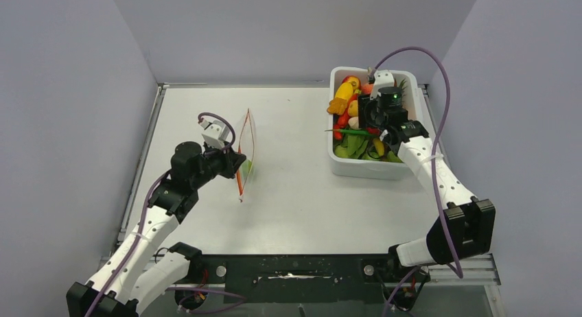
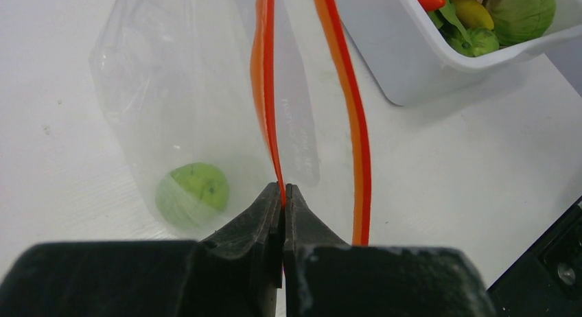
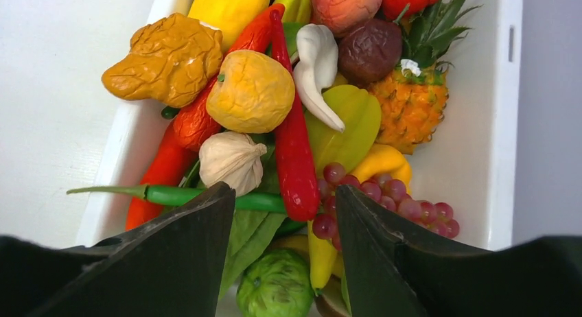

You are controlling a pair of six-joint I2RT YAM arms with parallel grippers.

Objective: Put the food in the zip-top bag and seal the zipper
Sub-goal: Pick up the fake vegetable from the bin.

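Zip-top bag (image 1: pixel 248 135): I see one, upright left of centre on the single white bench (image 1: pixel 295 193), with grey walls (image 1: pixel 68 90) on three sides. One white tub (image 1: pixel 357 167), right rear, holds heaped food (image 3: pixel 251 90). Left gripper (image 2: pixel 283 193) is clenched on the zipper (image 2: pixel 264 90). Right gripper (image 3: pixel 285 190) is released, jaws apart above the tub. One green fruit (image 2: pixel 192 193) lies inside the bag.

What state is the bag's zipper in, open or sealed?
Open. The zipper shows two red-orange strips standing apart in the left wrist view; the left gripper pinches only one.
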